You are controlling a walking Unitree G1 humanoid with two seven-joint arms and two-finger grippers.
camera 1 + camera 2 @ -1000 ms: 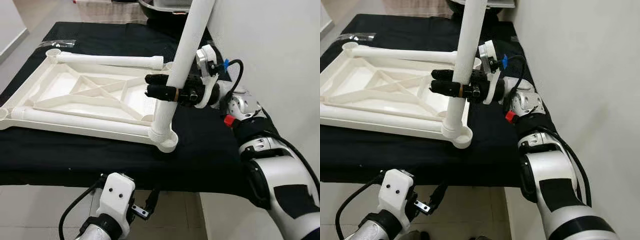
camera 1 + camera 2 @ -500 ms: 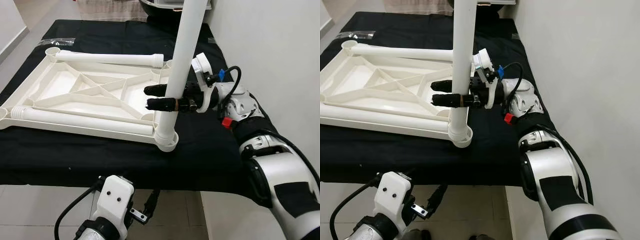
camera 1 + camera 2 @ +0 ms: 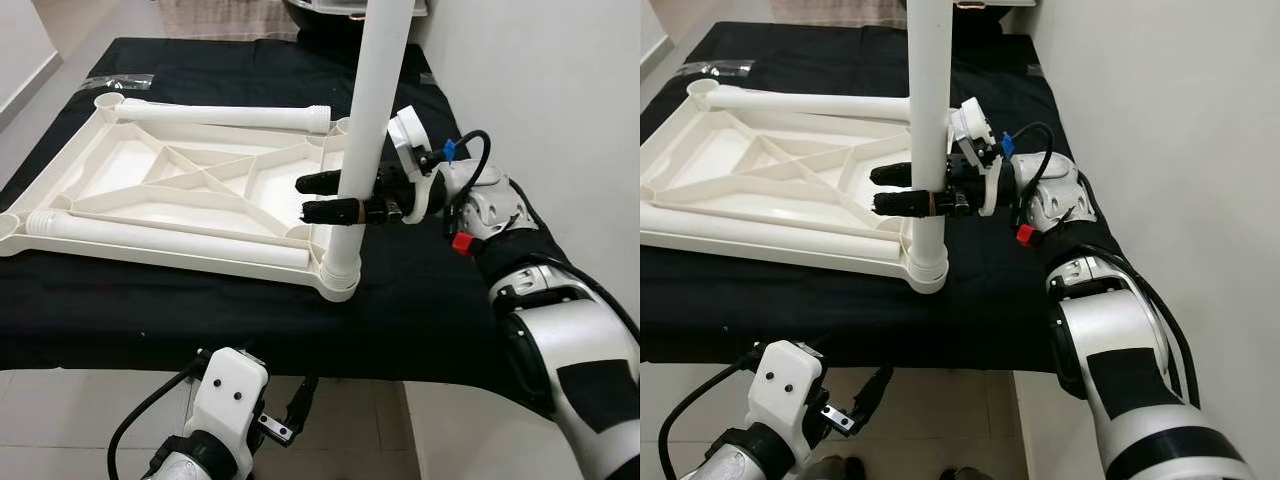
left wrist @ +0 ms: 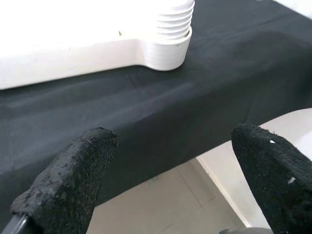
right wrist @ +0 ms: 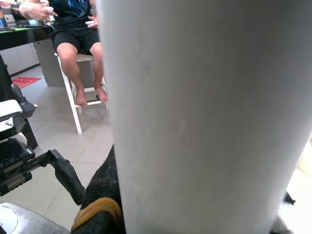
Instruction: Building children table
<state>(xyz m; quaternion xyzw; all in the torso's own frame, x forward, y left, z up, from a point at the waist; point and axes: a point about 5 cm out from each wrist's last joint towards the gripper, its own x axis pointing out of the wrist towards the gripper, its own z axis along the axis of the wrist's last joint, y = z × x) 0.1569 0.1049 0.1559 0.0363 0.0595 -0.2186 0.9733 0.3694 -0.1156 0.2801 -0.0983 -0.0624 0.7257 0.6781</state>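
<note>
So the white plastic tabletop [image 3: 170, 205] is lying upside down on a surface covered in black cloth [image 3: 420, 300], taking up the left and middle of the head views. Two loose table legs are lying flat on it: one along the far edge [image 3: 215, 115], one along the near edge [image 3: 165, 240].

The third leg [image 3: 365, 130] is standing upright in the near right corner socket [image 3: 338, 278] of the tabletop, rising out of the top of the frame. Its threaded end sits right at the socket; how deep it's seated I can't tell.

The right gripper [image 3: 325, 197] comes in from the right of the frame, level with the cloth, and has that upright leg pinched between its two black fingers [image 3: 322, 212], one on each side of the tube, roughly a third of the way up. It's clamped snug on the leg, no visible gap. In the right wrist view the white tube takes up most of the picture, and a person sitting on a white chair [image 5: 73, 105] shows in the upper left.

The left gripper [image 4: 170, 180] hangs low in front of the cloth edge, bottom of the head views, fingers [image 4: 68, 180] spread wide with nothing between them.
</note>
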